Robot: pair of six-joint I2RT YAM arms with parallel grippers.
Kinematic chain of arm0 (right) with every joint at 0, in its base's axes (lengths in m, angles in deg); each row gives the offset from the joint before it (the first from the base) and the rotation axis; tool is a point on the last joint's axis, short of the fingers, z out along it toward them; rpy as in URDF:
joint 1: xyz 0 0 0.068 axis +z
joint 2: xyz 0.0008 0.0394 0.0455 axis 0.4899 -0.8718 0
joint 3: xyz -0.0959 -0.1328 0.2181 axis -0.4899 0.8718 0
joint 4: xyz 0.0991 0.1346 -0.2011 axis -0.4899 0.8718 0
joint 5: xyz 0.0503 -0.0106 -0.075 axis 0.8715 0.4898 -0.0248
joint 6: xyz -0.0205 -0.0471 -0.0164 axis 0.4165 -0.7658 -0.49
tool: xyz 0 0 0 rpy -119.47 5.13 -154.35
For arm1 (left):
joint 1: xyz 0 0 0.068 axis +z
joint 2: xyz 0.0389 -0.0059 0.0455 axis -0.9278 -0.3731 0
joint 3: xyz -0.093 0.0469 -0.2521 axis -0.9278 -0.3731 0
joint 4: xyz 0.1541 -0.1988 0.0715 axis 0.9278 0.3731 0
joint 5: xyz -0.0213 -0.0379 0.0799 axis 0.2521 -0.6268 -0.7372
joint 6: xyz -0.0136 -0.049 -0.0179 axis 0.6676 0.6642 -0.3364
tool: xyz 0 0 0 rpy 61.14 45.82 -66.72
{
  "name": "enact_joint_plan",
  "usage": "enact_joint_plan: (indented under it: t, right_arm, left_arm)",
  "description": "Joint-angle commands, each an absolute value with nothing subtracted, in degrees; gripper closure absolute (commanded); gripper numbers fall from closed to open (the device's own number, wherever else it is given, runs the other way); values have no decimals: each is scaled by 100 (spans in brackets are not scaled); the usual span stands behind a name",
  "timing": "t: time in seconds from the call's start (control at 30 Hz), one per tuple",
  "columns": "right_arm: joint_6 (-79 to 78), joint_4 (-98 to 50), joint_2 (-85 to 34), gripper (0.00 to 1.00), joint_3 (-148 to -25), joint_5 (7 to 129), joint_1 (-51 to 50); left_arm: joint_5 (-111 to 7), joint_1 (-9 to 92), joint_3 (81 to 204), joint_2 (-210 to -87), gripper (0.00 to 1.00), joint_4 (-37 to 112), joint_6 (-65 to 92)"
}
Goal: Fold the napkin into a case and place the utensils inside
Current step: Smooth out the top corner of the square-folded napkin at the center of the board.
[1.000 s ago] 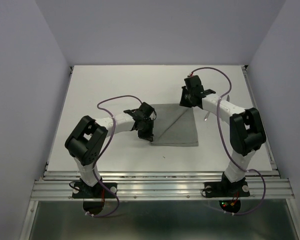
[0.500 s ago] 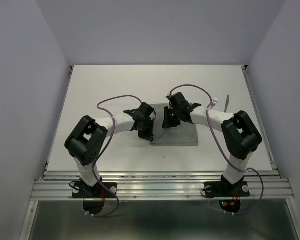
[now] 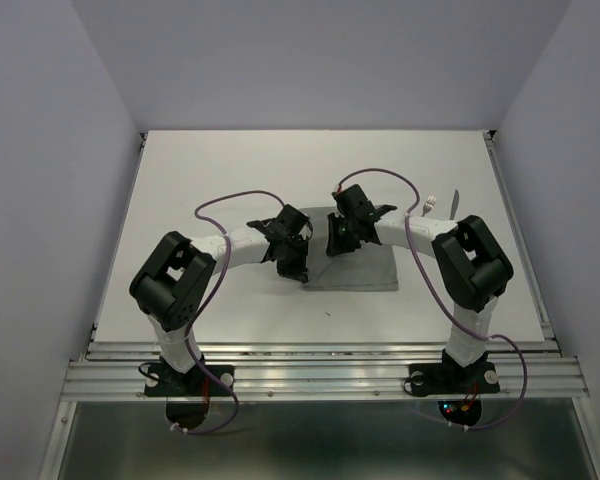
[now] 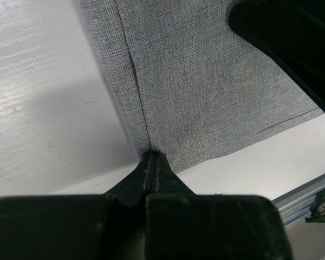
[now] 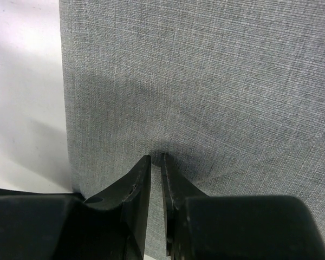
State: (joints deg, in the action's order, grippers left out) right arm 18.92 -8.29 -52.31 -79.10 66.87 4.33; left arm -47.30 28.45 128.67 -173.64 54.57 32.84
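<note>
Swinging in from the far right corner, the right arm now sits over the middle of the cloth, and the napkin (image 3: 365, 272), which lay wide with a diagonal crease, still lies as wide as before, partly hidden by that arm; the left arm has not budged. The right gripper (image 5: 156, 158) has its fingers almost together, only a thin slit between them. Its tips press into the grey weave where the cloth puckers, so I judge it is nipping a layer that it carried across. The left gripper (image 4: 153, 157) is closed tight on the napkin's near edge, right where a fold line runs out to the hem, pinning that end down. The utensils (image 3: 456, 197) lie on bare table well off to the right, beyond the right arm, untouched

This cloth is thin, light and limp: it holds no shape of its own, drapes from whatever pinches it, and a loose layer will likely slide over the one beneath. It is best taken by an edge or corner with a small bite while the other end stays anchored; a grab in the middle would only bunch it. Folding looks partway done, the pocket not yet formed
</note>
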Motion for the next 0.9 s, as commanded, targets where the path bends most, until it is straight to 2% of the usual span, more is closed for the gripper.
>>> enact_joint_plan:
  t: [0.0, 0.3, 0.87]
  right_arm:
    - [1718, -723, -5256, 80, -8156, 6127, 380]
    - [1604, -731, -5291, 81, -8270, 5881, -252]
    - [1551, -731, -5484, 81, -8885, 5626, -622]
  left_arm:
    - [-4933, 2836, 12588, -17559, 100, 5633, 3110]
    - [-4819, 2828, 12517, -17612, 100, 5581, 3049]
    - [-4775, 2836, 12588, -17674, 100, 5615, 2987]
